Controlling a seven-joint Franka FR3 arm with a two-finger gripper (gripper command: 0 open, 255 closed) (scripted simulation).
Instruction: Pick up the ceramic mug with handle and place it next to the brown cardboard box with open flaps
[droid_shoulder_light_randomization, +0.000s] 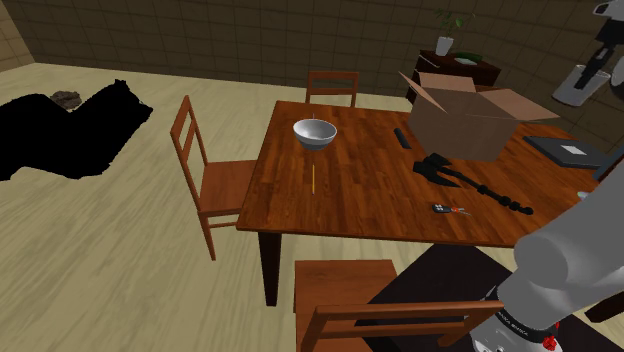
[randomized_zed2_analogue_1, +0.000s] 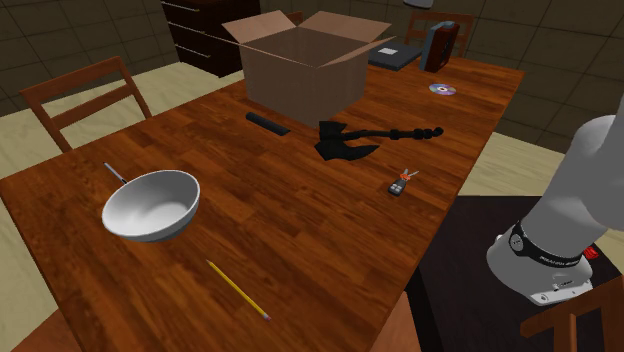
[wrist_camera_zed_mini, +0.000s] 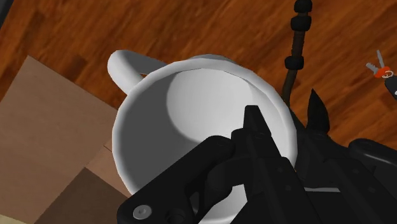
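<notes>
Fingers clamp the white mug's wall, one inside, one outside. We see the gripper holding it over the wooden table, cardboard box flap edge on one side, black axe on the other. Remote lies just beside the box. Open tabletop runs toward the shoulder view's left, up to the bowl.

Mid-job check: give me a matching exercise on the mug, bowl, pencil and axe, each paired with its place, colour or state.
Things:
1 mug
2 bowl
3 pencil
4 axe

Descriptions:
A black, lying by the box
B clasped in the hand
C yellow and thin
D pale, resting near the pencil

Pairs: 1-B, 2-D, 3-C, 4-A.
</notes>
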